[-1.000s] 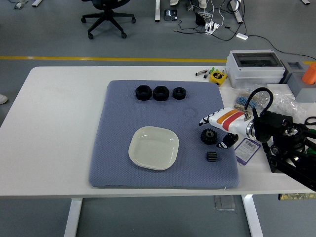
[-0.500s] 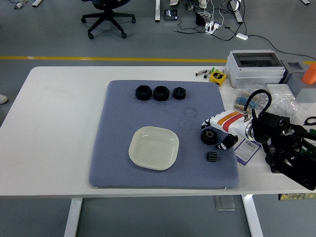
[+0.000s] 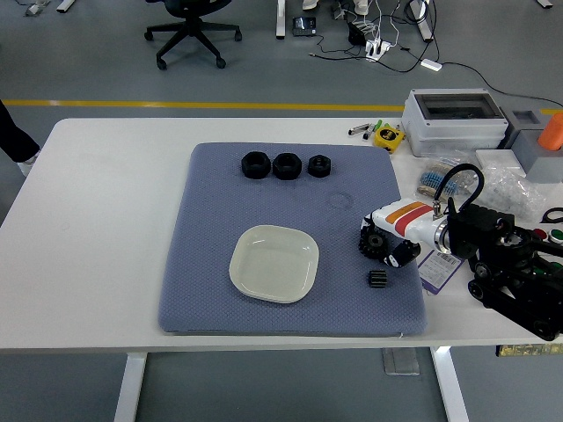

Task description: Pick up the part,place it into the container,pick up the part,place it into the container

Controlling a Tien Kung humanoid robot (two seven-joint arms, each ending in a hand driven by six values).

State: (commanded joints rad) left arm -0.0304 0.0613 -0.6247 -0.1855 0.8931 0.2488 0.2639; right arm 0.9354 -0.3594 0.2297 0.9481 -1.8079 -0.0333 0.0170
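Observation:
A large black gear (image 3: pixel 375 245) lies on the blue mat (image 3: pixel 220 220), right of the white square dish (image 3: pixel 274 263). My right hand (image 3: pixel 387 243) reaches in from the right and sits low over this gear, fingers curled on its left side and thumb (image 3: pixel 405 254) on its right. The gear still rests on the mat. A smaller black gear (image 3: pixel 377 280) lies just in front of it. Three black nuts (image 3: pixel 287 165) stand in a row at the mat's far edge. The dish is empty. My left hand is out of view.
A grey box (image 3: pixel 453 119), a yellow tape measure (image 3: pixel 387 136) and a bag of small parts (image 3: pixel 438 178) stand at the far right. A labelled card (image 3: pixel 438 265) lies under my right wrist. A person's leg (image 3: pixel 13 132) shows at the left edge.
My right hand has moved down and left onto the large gear and its fingers have closed round it. A person's leg has come into view at the left.

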